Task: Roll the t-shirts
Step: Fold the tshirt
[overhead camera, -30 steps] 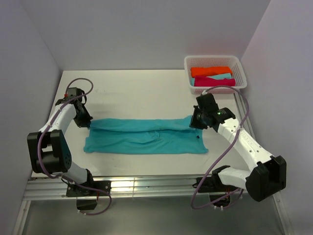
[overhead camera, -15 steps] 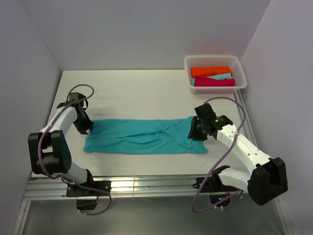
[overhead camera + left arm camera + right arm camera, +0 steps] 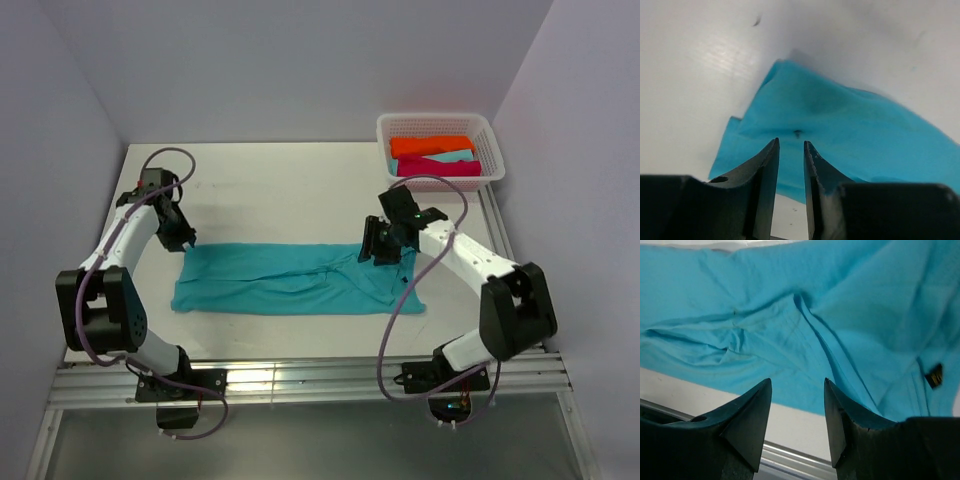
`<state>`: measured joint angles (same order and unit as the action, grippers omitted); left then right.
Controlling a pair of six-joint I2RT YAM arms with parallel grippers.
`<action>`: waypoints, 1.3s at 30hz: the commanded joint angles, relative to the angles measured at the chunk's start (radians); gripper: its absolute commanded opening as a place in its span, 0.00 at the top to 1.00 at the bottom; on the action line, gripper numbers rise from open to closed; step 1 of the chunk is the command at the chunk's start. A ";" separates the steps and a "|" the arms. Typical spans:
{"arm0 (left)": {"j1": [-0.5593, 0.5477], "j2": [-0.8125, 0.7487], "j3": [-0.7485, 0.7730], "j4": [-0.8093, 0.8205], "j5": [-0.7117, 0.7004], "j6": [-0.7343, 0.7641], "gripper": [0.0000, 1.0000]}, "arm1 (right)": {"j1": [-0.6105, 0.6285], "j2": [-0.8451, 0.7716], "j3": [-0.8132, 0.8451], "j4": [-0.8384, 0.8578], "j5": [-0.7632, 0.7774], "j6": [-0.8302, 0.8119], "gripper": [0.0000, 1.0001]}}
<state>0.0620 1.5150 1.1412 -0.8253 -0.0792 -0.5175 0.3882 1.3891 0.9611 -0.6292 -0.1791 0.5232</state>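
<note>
Table (image 3: 300,180): white. Teal shirt (image 3: 280,280): lay as a long strip near the front edge. Basket (image 3: 436,122): far right corner, held orange roll (image 3: 430,146), aqua roll (image 3: 452,157) and magenta roll (image 3: 437,168). Right gripper (image 3: 797,382): parted wide, empty, over the shirt's right end. Left gripper (image 3: 791,142): narrow gap, empty, over its far left corner. Label (image 3: 935,375): dark, on the shirt.
</note>
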 commanded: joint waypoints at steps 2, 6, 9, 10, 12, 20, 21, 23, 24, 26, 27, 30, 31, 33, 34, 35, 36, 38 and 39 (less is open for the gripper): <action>-0.092 0.059 0.101 0.018 0.059 -0.022 0.69 | 0.006 0.131 0.103 0.085 -0.059 -0.072 0.46; -0.152 0.102 0.150 0.026 0.099 -0.056 0.69 | 0.006 0.206 0.131 0.098 -0.051 -0.087 0.46; -0.217 0.140 0.196 0.022 0.105 -0.079 0.69 | 0.005 0.258 0.152 0.117 -0.042 -0.103 0.46; -0.250 0.149 0.206 0.022 0.110 -0.084 0.70 | 0.006 0.269 0.159 0.118 -0.039 -0.106 0.45; -0.298 0.175 0.230 0.023 0.116 -0.099 0.70 | 0.008 0.292 0.166 0.135 -0.033 -0.120 0.43; -0.404 0.267 0.268 0.069 0.240 -0.144 0.70 | 0.009 0.369 0.192 0.172 -0.048 -0.135 0.42; -0.412 0.275 0.272 0.072 0.249 -0.151 0.70 | 0.009 0.379 0.192 0.177 -0.048 -0.132 0.42; -0.432 0.306 0.288 0.081 0.275 -0.156 0.71 | 0.009 0.387 0.191 0.183 -0.060 -0.127 0.44; -0.439 0.316 0.296 0.081 0.279 -0.159 0.70 | 0.009 0.386 0.186 0.189 -0.063 -0.124 0.45; -0.459 0.349 0.322 0.080 0.295 -0.159 0.71 | 0.014 0.386 0.183 0.200 -0.072 -0.121 0.54; -0.470 0.361 0.333 0.078 0.298 -0.161 0.71 | 0.014 0.387 0.183 0.198 -0.074 -0.120 0.56; -0.493 0.402 0.367 0.069 0.299 -0.162 0.71 | 0.017 0.381 0.177 0.203 -0.085 -0.121 0.74; -0.498 0.410 0.373 0.068 0.299 -0.164 0.71 | 0.017 0.375 0.173 0.206 -0.088 -0.121 0.82; -0.513 0.430 0.388 0.068 0.299 -0.167 0.71 | 0.017 0.361 0.162 0.213 -0.102 -0.120 0.92; -0.516 0.433 0.394 0.068 0.299 -0.168 0.71 | 0.017 0.357 0.160 0.214 -0.108 -0.118 0.96; -0.519 0.442 0.396 0.069 0.299 -0.170 0.71 | 0.018 0.352 0.154 0.214 -0.114 -0.118 0.98; -0.525 0.444 0.397 0.069 0.300 -0.173 0.71 | 0.018 0.341 0.151 0.212 -0.123 -0.117 0.99; -0.530 0.451 0.394 0.072 0.308 -0.176 0.71 | 0.018 0.326 0.137 0.214 -0.132 -0.114 1.00; -0.534 0.455 0.393 0.074 0.309 -0.176 0.72 | 0.018 0.308 0.134 0.210 -0.144 -0.112 1.00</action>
<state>-0.4622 1.9625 1.4975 -0.7666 0.2073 -0.6769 0.3969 1.7668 1.1030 -0.4419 -0.2871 0.4072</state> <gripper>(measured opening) 0.286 0.007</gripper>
